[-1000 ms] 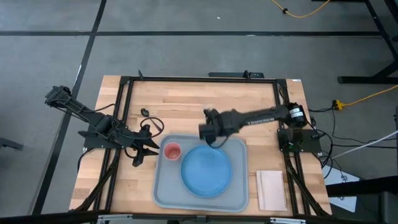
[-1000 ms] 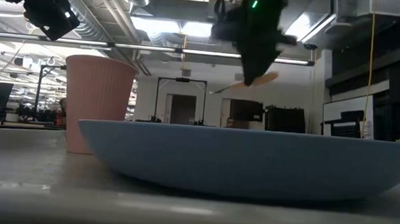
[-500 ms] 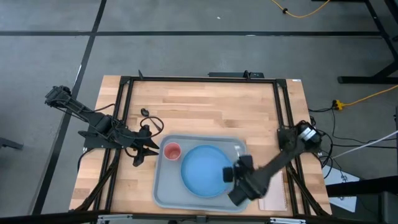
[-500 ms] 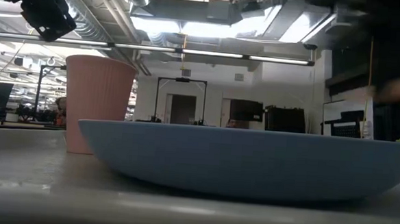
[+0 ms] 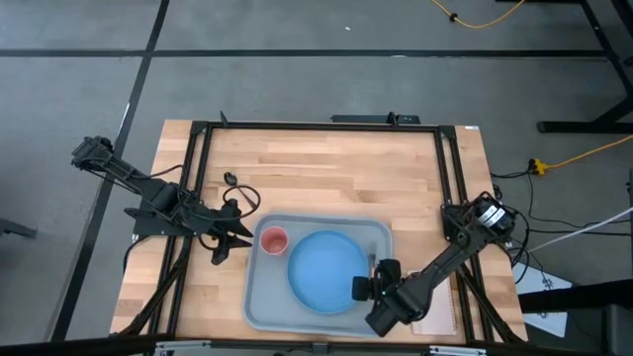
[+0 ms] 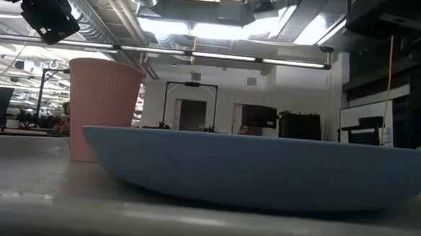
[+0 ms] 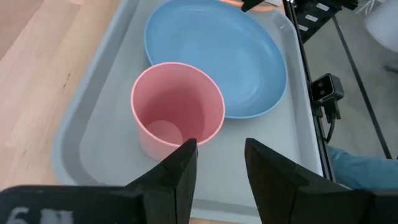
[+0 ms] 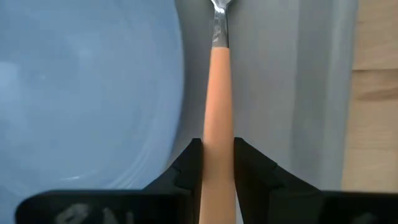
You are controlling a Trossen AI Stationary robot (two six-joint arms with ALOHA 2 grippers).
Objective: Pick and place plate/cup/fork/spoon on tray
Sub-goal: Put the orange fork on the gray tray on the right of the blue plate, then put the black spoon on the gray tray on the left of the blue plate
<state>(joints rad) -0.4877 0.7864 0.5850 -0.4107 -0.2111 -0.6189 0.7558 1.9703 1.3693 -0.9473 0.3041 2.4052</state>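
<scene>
Inventory of the table, counted by kind:

- Tray (image 5: pixel 259 307), pale blue-grey, rectangular: one.
- Plate (image 5: pixel 321 272), blue, round: one.
- Cup (image 5: pixel 273 240), pink-red: one.
- Fork (image 8: pixel 217 106), orange handle with metal neck: one.
- White pad (image 5: pixel 443 318), small, rectangular, partly covered by an arm: one.
- Robot arms, dark: two, each ending in one two-finger gripper — left gripper (image 7: pixel 216 163), right gripper (image 8: pixel 216 158).

Bright ceiling lights (image 6: pixel 201 27) glare behind a blurred near plate (image 6: pixel 258 167)
</scene>
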